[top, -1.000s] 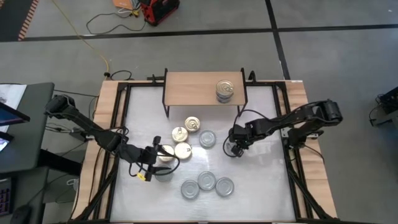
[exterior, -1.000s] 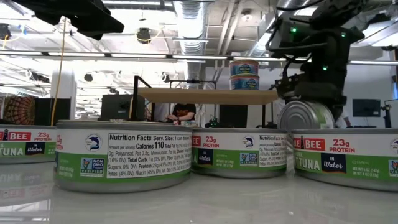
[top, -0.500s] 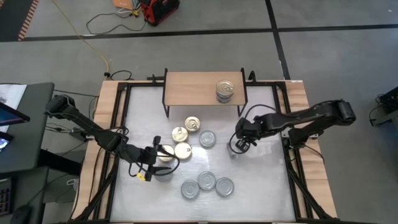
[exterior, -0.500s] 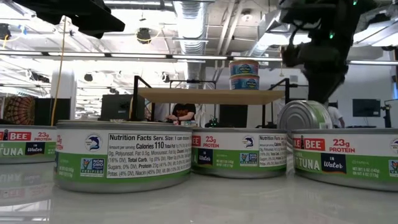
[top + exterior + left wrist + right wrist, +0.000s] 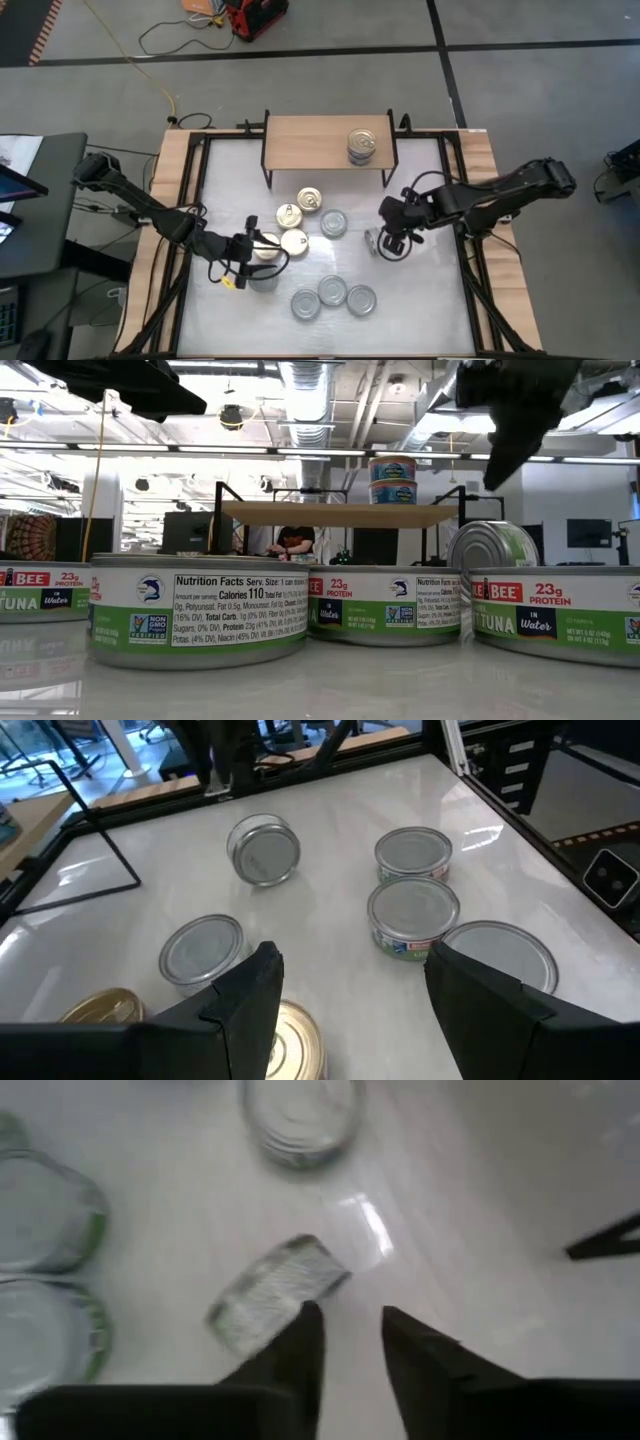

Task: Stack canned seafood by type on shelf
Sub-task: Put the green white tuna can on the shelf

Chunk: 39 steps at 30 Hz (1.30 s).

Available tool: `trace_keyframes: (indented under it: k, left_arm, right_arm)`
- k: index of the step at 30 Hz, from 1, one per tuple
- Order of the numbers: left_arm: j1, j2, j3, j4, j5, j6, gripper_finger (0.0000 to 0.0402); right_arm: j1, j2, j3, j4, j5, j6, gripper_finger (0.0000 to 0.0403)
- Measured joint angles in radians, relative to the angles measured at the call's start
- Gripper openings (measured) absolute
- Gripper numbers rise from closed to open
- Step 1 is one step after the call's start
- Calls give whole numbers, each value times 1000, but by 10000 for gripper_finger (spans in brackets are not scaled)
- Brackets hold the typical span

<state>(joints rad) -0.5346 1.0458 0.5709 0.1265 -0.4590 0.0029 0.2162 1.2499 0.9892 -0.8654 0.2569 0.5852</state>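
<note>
Tin on its edge right of table's middle, just released, unshelved; right gripper narrowly parted, empty; left gripper wide, idle.

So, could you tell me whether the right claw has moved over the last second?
Yes. In the low view the right claw has risen away from the table, leaving the tipped tin lying on its side.

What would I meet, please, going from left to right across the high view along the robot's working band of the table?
Left gripper → gold-lidded tins → silver-lidded tin → tin on its side → right gripper.
</note>
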Motion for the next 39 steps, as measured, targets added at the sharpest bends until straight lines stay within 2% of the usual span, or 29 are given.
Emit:
trace_keyframes:
  k: [4,7,9,13,18,21,25,27,29,35,36,39]
  left_arm:
    - [0,0,0,0,0,1,233]
    - [0,0,0,-2,1,7,233]
    - [0,0,0,-3,2,25,233]
    - [0,0,0,-4,3,63,233]
    - [0,0,0,-8,-15,83,233]
    - [0,0,0,-2,-115,83,233]
    - [1,0,0,4,-337,47,233]
    - [1,0,0,4,-369,49,233]
    - [2,0,0,5,-311,72,233]
    - [24,0,0,-1,-17,105,233]
    - [24,0,0,-1,13,108,233]
    - [24,0,0,-1,18,109,233]
  right_arm:
    - [20,-1,26,7,0,77,228]
    - [21,9,29,13,-8,218,280]
    - [21,29,30,13,-30,332,300]
    - [39,112,51,-9,-33,415,306]
    - [55,246,159,-130,-27,467,305]
    - [70,325,220,-190,-21,496,305]
    - [91,417,293,-252,-14,529,305]
    - [100,455,320,-280,-3,547,305]
    - [103,484,338,-292,4,559,305]
    - [103,533,342,-309,19,603,305]
    - [103,539,342,-309,23,611,305]
    - [99,559,328,-302,35,624,304]
